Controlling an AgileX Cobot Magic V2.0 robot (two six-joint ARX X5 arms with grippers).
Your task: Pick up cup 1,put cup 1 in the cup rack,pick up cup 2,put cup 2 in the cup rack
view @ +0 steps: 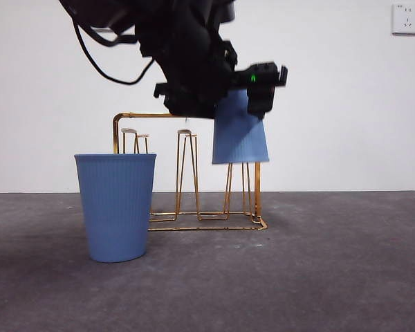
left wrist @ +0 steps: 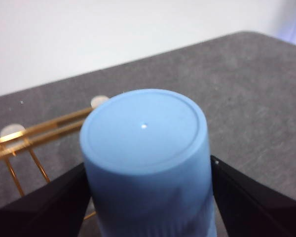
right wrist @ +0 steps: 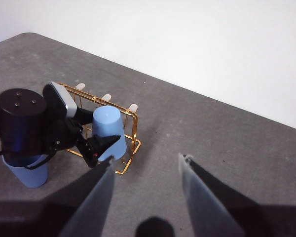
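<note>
Left end effector [left wrist: 148, 197] clamps inverted cup [left wrist: 145, 158], hiding the cup rack's [view: 256, 194] peg.

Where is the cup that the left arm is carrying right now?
The carried cup hangs upside down in the left end effector, above the right end of the cup rack in the front view, right of the standing cup.

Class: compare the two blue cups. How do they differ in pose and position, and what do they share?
The held cup is upside down; the standing cup is mouth up. The held cup hangs over the rack in the left tool; the standing cup rests on the table, ungripped. Both are blue and ribbed.
</note>
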